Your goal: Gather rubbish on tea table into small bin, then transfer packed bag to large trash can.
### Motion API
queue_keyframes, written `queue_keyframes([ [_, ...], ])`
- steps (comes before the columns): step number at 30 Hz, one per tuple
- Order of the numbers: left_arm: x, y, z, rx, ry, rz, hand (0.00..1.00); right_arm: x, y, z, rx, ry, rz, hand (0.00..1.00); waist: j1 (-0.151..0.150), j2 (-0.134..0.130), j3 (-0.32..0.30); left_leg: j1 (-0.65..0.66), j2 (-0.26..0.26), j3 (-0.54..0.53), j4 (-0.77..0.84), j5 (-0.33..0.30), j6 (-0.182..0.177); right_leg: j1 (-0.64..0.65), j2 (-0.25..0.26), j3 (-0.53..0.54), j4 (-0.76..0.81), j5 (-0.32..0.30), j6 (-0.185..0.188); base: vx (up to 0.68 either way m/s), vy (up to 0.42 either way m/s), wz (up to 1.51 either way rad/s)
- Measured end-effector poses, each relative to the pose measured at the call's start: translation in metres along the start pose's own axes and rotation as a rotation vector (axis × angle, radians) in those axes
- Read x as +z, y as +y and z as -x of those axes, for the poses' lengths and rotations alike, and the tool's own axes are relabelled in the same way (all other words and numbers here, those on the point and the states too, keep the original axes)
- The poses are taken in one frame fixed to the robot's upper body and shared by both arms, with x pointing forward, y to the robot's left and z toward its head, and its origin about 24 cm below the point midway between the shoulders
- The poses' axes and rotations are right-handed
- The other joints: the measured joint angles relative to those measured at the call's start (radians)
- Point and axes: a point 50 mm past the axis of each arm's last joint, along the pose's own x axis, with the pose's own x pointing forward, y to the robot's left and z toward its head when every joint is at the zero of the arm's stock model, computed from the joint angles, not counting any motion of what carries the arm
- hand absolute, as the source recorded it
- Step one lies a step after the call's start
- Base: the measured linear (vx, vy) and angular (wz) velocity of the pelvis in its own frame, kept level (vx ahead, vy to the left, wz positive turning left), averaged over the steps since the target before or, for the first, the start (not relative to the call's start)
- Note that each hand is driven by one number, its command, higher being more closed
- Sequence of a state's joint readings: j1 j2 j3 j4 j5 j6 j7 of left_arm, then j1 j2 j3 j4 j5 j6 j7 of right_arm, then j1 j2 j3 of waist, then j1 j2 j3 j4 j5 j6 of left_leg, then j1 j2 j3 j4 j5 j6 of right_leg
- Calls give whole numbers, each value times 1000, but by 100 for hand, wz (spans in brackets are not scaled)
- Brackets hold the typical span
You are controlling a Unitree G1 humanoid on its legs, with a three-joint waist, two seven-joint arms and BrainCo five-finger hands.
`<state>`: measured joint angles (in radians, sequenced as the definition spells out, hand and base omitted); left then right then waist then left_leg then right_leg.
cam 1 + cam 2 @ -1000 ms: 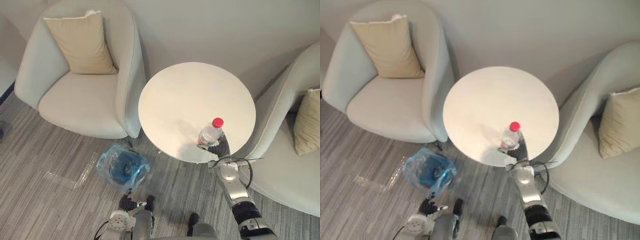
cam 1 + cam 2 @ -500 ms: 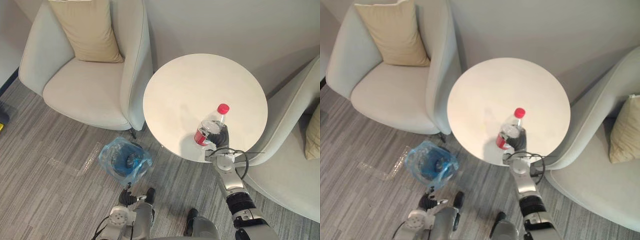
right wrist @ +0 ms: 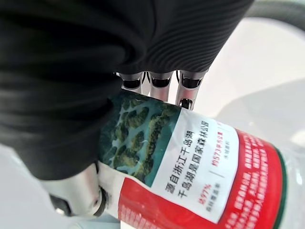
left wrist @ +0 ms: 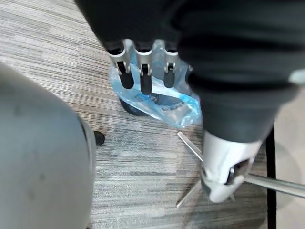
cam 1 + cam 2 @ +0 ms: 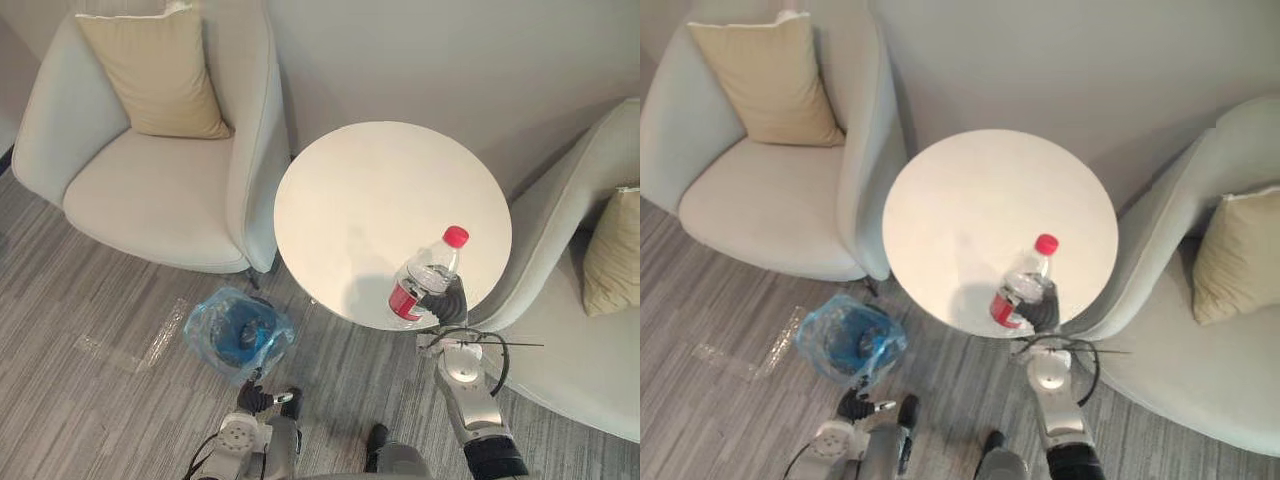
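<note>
A clear plastic bottle (image 5: 425, 280) with a red cap and a red label leans over the near right edge of the round white tea table (image 5: 380, 200). My right hand (image 5: 447, 301) is shut on its lower part; the right wrist view shows the fingers (image 3: 159, 86) curled round the labelled body (image 3: 190, 167). A small bin lined with a blue bag (image 5: 238, 332) stands on the floor left of the table's foot, with something dark inside. My left hand (image 5: 262, 400) hangs low near that bin, its fingers (image 4: 140, 71) straight and holding nothing.
A pale armchair (image 5: 160, 190) with a tan cushion (image 5: 150, 70) stands left of the table. A second armchair (image 5: 580, 300) with a cushion is at the right. The table's metal legs (image 4: 190, 148) reach the grey striped carpet near the bin.
My right hand has curled round the bottle, tipped it and lifted it at the table's near edge. The camera has shifted. The left hand has stayed where it was.
</note>
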<state>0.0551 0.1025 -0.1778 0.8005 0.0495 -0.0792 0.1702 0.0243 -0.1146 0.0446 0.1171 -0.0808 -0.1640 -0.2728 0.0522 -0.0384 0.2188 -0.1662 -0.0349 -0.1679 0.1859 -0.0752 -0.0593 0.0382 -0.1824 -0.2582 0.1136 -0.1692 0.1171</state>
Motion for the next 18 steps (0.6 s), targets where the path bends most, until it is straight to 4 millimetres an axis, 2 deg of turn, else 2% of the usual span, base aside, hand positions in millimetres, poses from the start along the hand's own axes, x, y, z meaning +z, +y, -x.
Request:
queue_keyframes([
  [6, -6, -3, 2, -10, 18, -26, 0, 6, 2, 7, 23, -38, 21, 100, -2, 2, -26, 34, 10, 13, -1, 9, -1, 36, 12, 10, -34, 24, -7, -52, 9, -8],
  [9, -8, -3, 3, -13, 24, -33, 0, 11, 8, 10, 54, -73, 46, 100, -4, 4, -39, 35, 16, 24, -32, 50, -3, 31, 17, 24, -54, 55, -14, -108, 6, -13],
  [12, -9, -5, 3, -14, 28, -30, 0, 9, 14, 16, 79, -64, 36, 100, -5, 8, -40, 48, 34, 24, -39, 56, -8, 44, 32, 29, -67, 74, -21, -143, 12, -6],
  [18, -10, -10, 5, -23, 32, -22, 0, 23, 25, 32, 146, -128, 41, 100, -6, 29, -38, 71, 56, 46, -60, 50, -14, 48, 49, 52, -61, 83, -31, -167, 20, -8],
])
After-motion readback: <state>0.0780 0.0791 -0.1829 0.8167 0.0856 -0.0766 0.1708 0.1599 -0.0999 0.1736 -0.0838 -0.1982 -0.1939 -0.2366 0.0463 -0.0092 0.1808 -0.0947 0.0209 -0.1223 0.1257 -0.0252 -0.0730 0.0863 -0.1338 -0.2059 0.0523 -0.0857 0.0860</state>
